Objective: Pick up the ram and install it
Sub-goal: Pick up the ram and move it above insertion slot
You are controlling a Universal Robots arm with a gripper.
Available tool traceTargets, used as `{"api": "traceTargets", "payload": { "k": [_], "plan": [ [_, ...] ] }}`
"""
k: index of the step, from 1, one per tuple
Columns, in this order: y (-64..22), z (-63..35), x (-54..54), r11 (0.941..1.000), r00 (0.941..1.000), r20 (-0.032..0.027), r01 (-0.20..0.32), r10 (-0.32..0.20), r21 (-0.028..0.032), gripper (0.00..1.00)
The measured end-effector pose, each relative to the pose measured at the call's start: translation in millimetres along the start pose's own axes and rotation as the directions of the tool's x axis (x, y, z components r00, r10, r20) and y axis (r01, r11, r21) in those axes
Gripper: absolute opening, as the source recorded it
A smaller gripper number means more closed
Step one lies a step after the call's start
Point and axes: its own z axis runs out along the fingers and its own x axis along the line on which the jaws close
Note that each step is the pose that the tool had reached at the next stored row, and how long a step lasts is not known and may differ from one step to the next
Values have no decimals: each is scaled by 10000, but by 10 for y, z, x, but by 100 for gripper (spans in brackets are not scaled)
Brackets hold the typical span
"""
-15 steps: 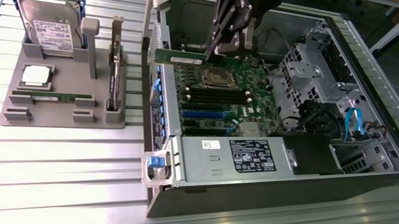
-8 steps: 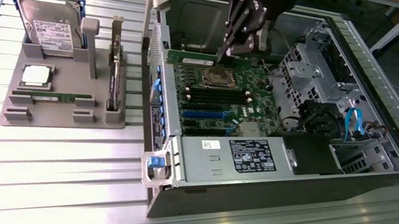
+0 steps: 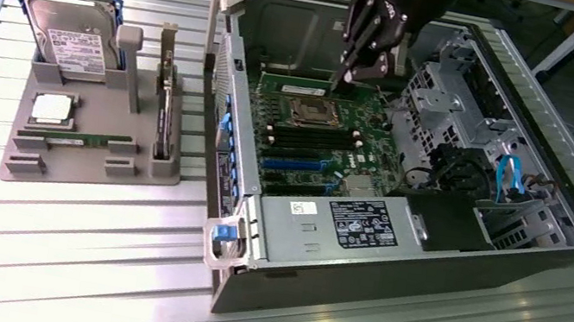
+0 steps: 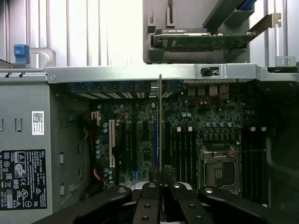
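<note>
Inside the open computer case point(image 3: 227, 116), over the far end of the motherboard point(image 3: 313, 144), the gripper point(image 3: 348, 77) reached down from above with its fingers clamped on the ram point(image 3: 296, 88). From the exterior view, the green stick ran from the fingertips towards the case wall on the exterior view's left, just beyond the processor socket point(image 3: 307, 112). Whether its lower edge touched the board could not be told. From the wrist view, the ram point(image 4: 160, 126) showed edge-on as a thin line pinched in the gripper point(image 4: 160, 184), stretched across the motherboard point(image 4: 187, 135) between a blue slot point(image 4: 155, 140) and the rows of black slots point(image 4: 182, 149), with the processor socket point(image 4: 218, 170) beyond those rows. Outside the case, on the exterior view's left, a grey fixture tray point(image 3: 86, 171) sat on the slatted metal table point(image 3: 71, 265). It carried a hard drive point(image 3: 74, 38) propped upright, a square silver processor chip point(image 3: 51, 108), another green stick point(image 3: 69, 138) lying in a groove, and a dark expansion card point(image 3: 164, 114) standing on edge near the case wall. The wrist view showed that expansion card point(image 4: 201, 41) past the case rim.
</note>
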Motion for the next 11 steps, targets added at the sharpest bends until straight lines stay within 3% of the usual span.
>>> {"api": "traceTargets", "payload": {
  "k": [11],
  "plan": [
    [-272,-17,-5,10000,10000,-1,0,0,-9,12]
  ]
}}
